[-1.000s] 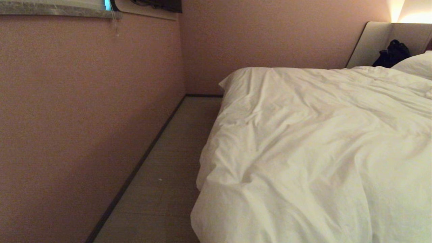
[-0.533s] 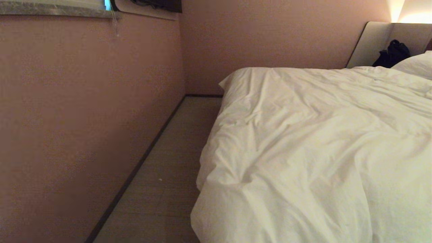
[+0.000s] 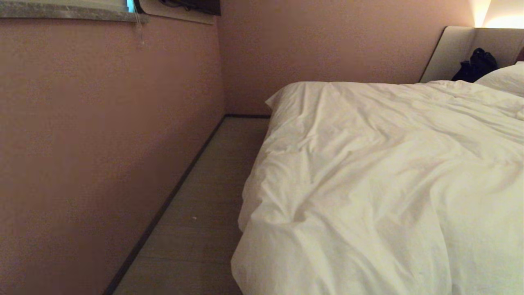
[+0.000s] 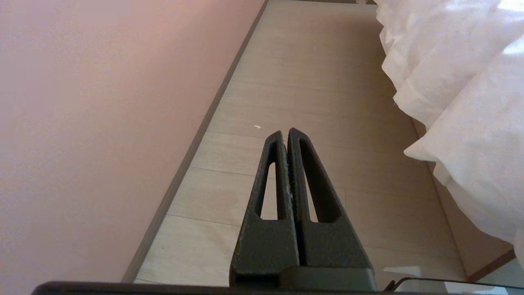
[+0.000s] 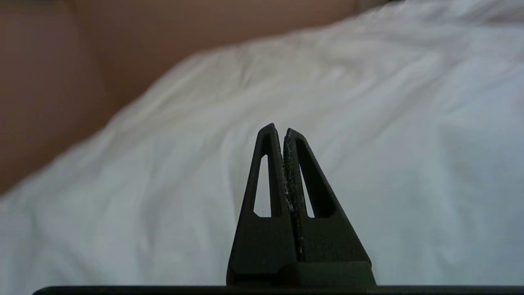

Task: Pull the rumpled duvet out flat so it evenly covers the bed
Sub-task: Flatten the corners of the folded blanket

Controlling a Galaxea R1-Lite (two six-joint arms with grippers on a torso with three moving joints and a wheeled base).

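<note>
The wrinkled duvet (image 3: pixel 385 184) fills the right of the head view, draped over the bed (image 3: pixel 450 51). Left end effector (image 4: pixel 285 132) hangs pinched together over floor (image 4: pixel 319 82); right end effector (image 5: pixel 278 128), likewise closed and empty, faces the duvet.

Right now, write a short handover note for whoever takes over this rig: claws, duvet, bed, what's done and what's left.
Left claw: shut, empty, over the floor beside the bed.
Right claw: shut, empty, over the duvet, not gripping it.
Duvet: covers the bed, hangs over the side by the wall, wrinkled all over. Pillow at the headboard.
Done: no pull under way.
Left: grip an edge, pull it flat and even.
</note>
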